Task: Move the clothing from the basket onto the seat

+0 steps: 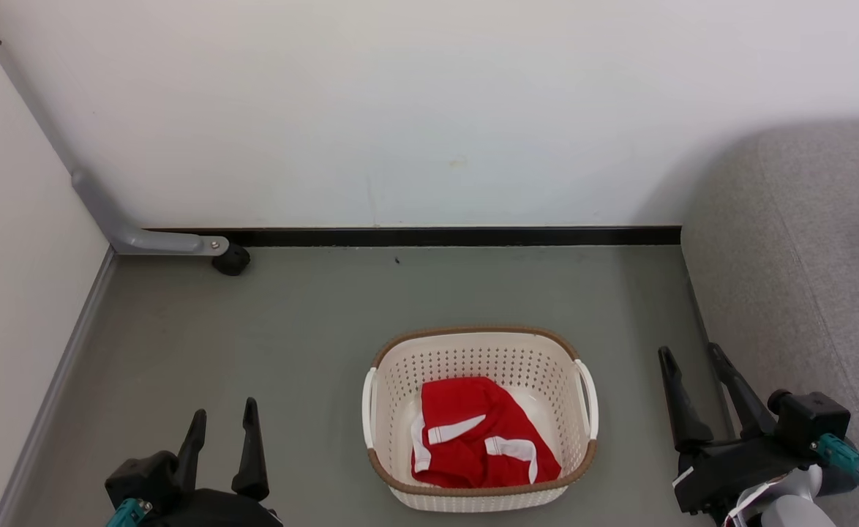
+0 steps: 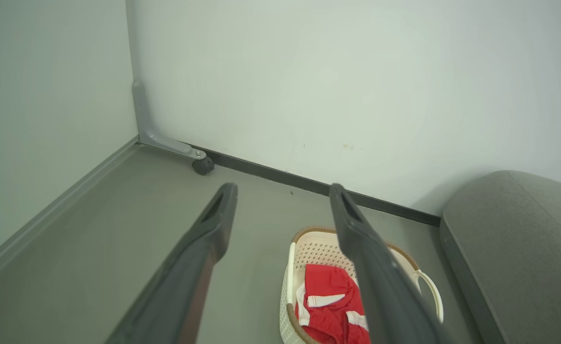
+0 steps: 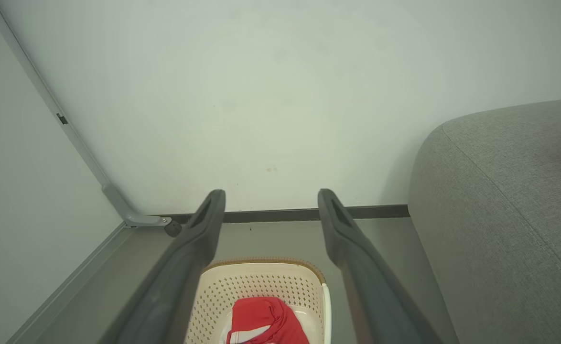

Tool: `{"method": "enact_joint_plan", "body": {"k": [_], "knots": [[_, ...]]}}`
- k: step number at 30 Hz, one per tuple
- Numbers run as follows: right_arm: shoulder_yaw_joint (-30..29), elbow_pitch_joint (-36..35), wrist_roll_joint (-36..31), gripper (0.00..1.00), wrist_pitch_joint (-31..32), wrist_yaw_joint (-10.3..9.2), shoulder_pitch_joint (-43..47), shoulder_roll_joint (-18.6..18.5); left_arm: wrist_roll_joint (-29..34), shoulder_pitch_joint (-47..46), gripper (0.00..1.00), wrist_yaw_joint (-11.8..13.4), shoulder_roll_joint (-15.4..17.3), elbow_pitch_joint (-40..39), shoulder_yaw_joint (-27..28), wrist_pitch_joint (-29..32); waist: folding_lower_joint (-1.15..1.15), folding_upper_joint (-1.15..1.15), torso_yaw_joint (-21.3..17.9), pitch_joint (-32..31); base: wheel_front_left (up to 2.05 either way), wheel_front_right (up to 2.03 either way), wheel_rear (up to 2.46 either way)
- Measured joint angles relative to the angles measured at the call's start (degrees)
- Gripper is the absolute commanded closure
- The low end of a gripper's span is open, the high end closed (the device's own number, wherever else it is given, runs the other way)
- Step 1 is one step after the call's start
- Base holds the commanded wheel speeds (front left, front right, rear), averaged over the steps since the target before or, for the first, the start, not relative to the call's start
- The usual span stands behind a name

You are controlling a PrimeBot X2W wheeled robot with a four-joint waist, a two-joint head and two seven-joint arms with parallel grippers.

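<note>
The clothing (image 1: 477, 432), bright red with white stripes, lies crumpled in the bottom of the basket (image 1: 473, 333), bunched toward the near side with a patch of the cream bottom bare at the far right. The basket, cream with perforated walls, a brown rim and a white handle at each side, stands upright on the grey-green floor (image 1: 268, 329), near the white wall (image 1: 400, 110) and its black skirting (image 1: 437, 236). The seat (image 1: 803, 256), a grey woven cushion with a rounded corner, sits to the right of the basket, apart from it with a strip of floor between them. The left gripper (image 1: 225, 408) hangs at the lower left of the head view, left of the basket and clear of it, its two dark fingers spread apart and empty. The right gripper (image 1: 690, 351) hangs at the lower right, between the basket and the seat's edge, its fingers likewise parted and holding nothing. In the right wrist view those fingers frame the basket's far end, with the red cloth low between them; in the left wrist view one finger crosses in front of the basket. In the far left corner a grey bracket (image 1: 137, 238) runs down the wall joint and ends at a small black caster (image 1: 231, 260) on the floor.
</note>
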Motion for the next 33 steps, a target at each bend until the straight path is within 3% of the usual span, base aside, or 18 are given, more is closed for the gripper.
{"method": "enact_joint_plan", "body": {"k": [14,33], "knots": [[0.2,-2.7,-0.3,0.0,0.0,0.0,0.1,1.0,1.7,-1.0,0.0,-1.1,0.0,-3.2,-1.1,0.0,0.0,0.0,-2.3,5.3,0.0,0.0,0.0],[3.8,-5.0,-0.6,0.0,0.0,0.0,-5.0,2.2,7.6,-12.7,0.0,-2.6,2.1,-6.8,-5.4,1.9,0.01,0.01,-6.5,18.6,0.0,0.0,0.0]]}}
